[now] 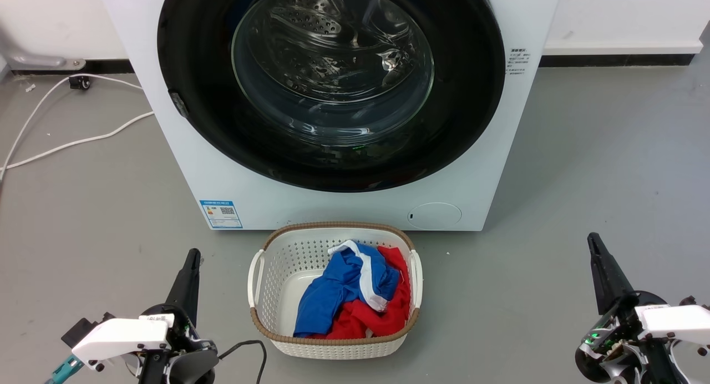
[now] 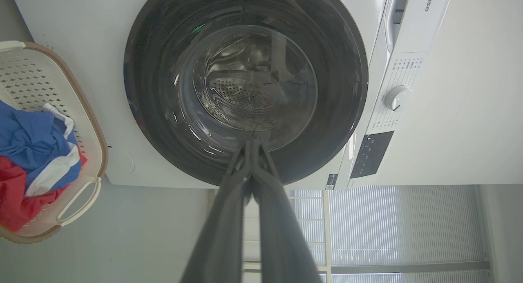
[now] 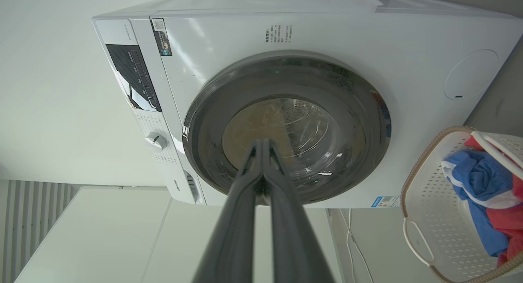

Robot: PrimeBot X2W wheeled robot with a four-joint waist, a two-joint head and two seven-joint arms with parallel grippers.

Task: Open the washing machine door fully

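Head view: grey floor (image 1: 610,151), white wall (image 1: 610,12) behind washing machine (image 1: 222,178); left pincer (image 1: 193,255), right pincer (image 1: 592,240) tips together, empty.

One washing machine (image 1: 333,209), one laundry basket (image 1: 285,256), two end effectors (image 1: 193,254) (image 1: 592,240).

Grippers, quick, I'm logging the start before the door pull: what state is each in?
Left gripper: closed, holding nothing.
Right gripper: closed, holding nothing.

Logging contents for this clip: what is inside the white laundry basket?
A blue garment with white trim lies over a red garment in the laundry basket. Anything beneath them is covered.
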